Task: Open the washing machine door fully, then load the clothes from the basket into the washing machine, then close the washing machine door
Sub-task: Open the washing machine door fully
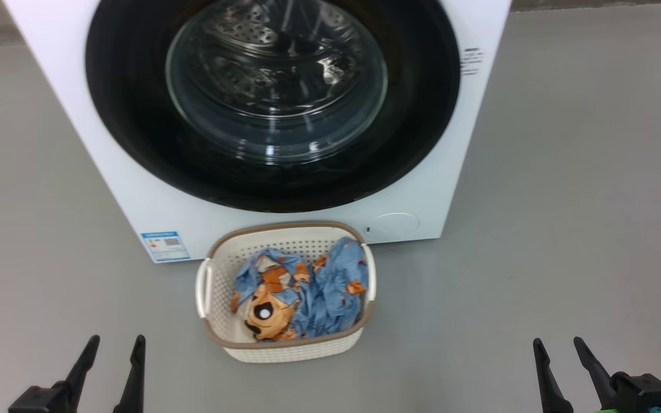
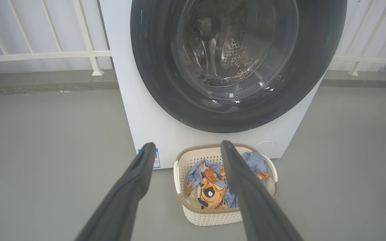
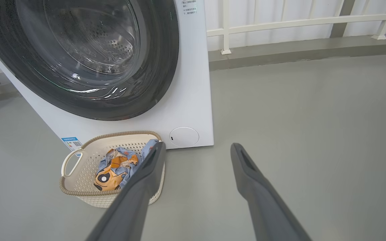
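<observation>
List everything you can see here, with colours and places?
floor: one, grey, all around
washing machine: one, white, on the floor ahead
door: one, black ring around clear glass, shut on the machine's front
label: one, blue, machine's lower left corner
round flap: one, white, machine's lower right corner
basket: one, cream with brown rim, on the floor before the machine
clothes: one heap, light blue with orange, in the basket
railing: one, white, behind the machine
left gripper: one, dark, open, head view's lower left
right gripper: one, dark, open, head view's lower right

White washing machine point(image 1: 135, 189); glossy black door point(image 1: 135, 115) ring. Cream perforated basket point(image 1: 216, 269), brown rim. Light blue clothes point(image 1: 319, 292), orange cartoon print.
</observation>
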